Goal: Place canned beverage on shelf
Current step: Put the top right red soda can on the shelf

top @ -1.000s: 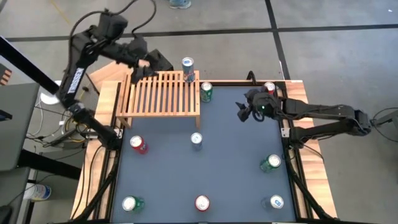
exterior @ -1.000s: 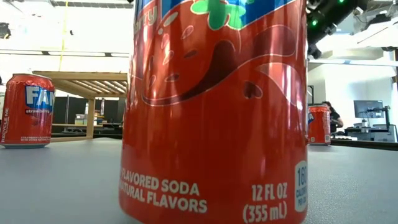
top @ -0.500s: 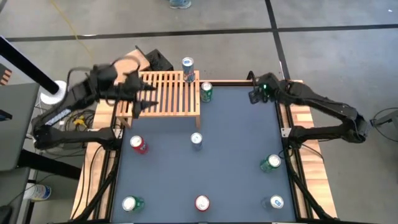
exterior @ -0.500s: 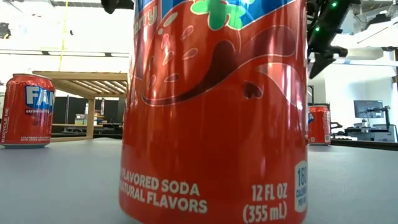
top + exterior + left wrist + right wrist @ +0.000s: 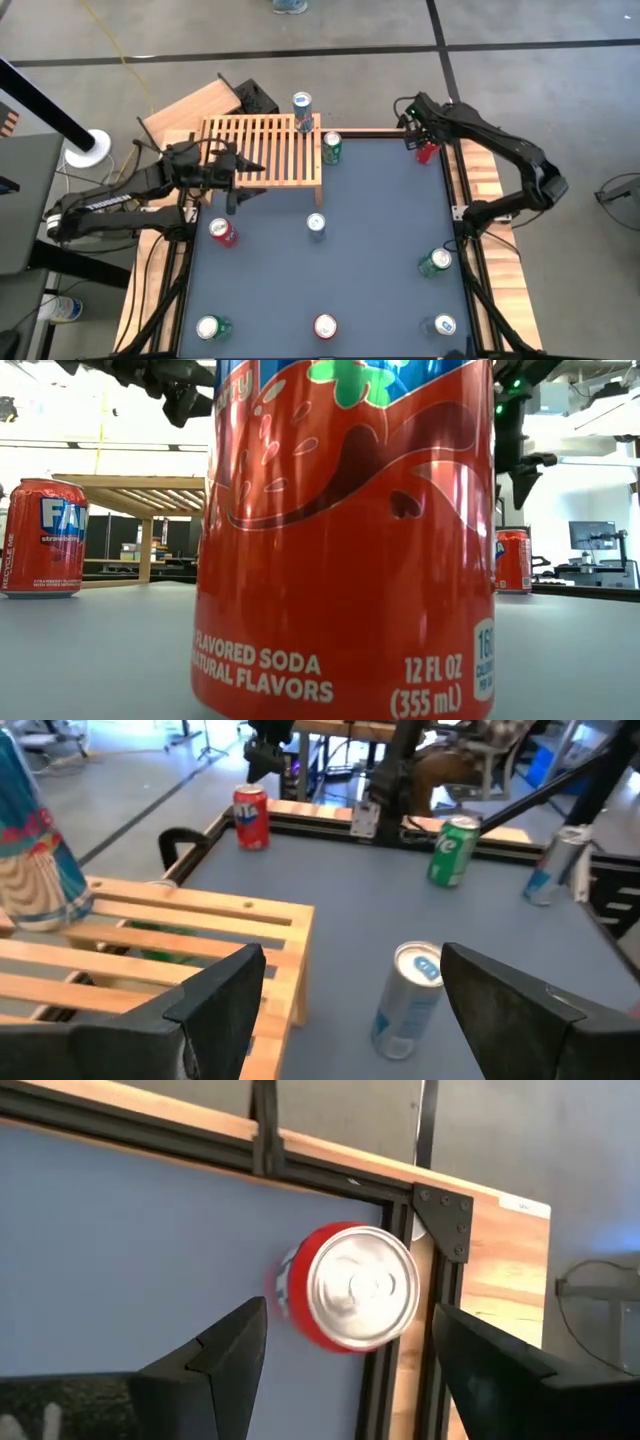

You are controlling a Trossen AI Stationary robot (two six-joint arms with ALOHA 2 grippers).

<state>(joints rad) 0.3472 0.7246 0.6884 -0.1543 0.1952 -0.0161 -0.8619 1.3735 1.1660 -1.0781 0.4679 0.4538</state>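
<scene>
The slatted wooden shelf (image 5: 262, 150) stands at the table's far left, with a blue can (image 5: 302, 108) upright on its far right corner. My left gripper (image 5: 243, 186) is open and empty over the shelf's near edge; in its wrist view (image 5: 350, 970) a silver can (image 5: 405, 1000) stands ahead. My right gripper (image 5: 413, 128) is open above a red can (image 5: 428, 151) that stands upright in the table's far right corner. In the right wrist view its fingers stand on either side of the can's top (image 5: 358, 1287) without touching it.
A green can (image 5: 331, 147) stands beside the shelf's right end. More cans stand on the table: silver (image 5: 316, 225), red (image 5: 222, 232), green (image 5: 434, 262), and three along the near edge (image 5: 325, 325). The nearest red can (image 5: 340, 540) fills the low view.
My left gripper has swung from beyond the shelf's far side across the shelf toward the near edge, coming lower. My right gripper has gone toward the far right corner, over the red can. No can has moved.
</scene>
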